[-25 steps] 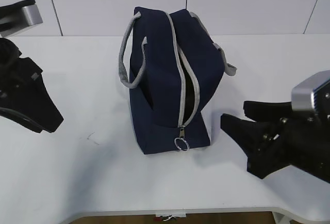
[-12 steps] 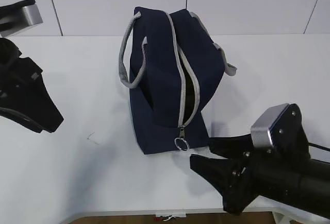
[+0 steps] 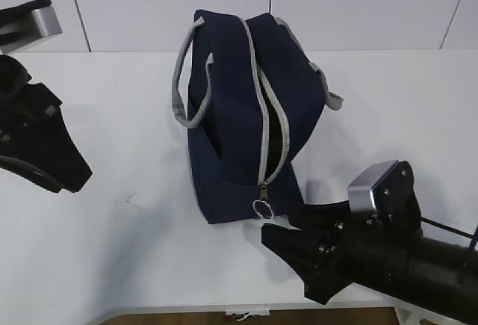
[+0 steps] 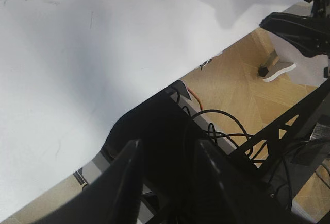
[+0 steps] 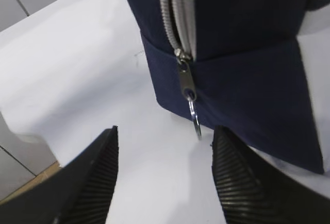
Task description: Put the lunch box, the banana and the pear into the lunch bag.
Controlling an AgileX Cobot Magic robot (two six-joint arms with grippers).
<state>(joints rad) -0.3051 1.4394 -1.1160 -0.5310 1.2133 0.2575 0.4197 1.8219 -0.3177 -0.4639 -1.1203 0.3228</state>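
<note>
The navy lunch bag [image 3: 239, 108] stands upright mid-table with its grey zipper partly open. Its metal ring pull [image 3: 262, 208] hangs at the near end. My right gripper [image 3: 282, 222] is open and empty, low over the table just in front of that end. In the right wrist view the bag [image 5: 237, 44] fills the top, and the ring pull [image 5: 195, 118] hangs just beyond my open gripper [image 5: 164, 134]. My left gripper [image 3: 66, 175] is open and empty at the far left, and in its wrist view it [image 4: 165, 154] points past the table's front edge. The lunch box, banana and pear are out of view.
The white table [image 3: 142, 250] ends close in front of the right gripper. Its front edge [image 4: 170, 80] runs across the left wrist view, with cables, a frame and the wooden floor [image 4: 232, 80] below. A white wall stands behind the bag.
My right arm has swung left and forward, from the bag's right side to just in front of the zipper end. The bag and left arm have not moved.
</note>
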